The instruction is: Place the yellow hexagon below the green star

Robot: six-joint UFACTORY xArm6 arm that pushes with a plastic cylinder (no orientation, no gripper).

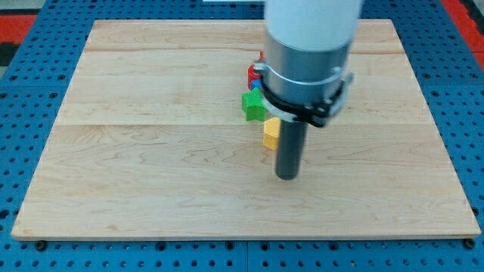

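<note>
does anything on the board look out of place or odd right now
Nothing stands out. The yellow hexagon sits just below the green star, with red and blue blocks partly hidden behind the arm. My tip rests just below-right of the hexagon on the intact wooden board.

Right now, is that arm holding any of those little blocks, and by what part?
Nothing is held. My tip is a bare rod that only pushes; it stands just right of and below the yellow hexagon, which sits below the green star.
</note>
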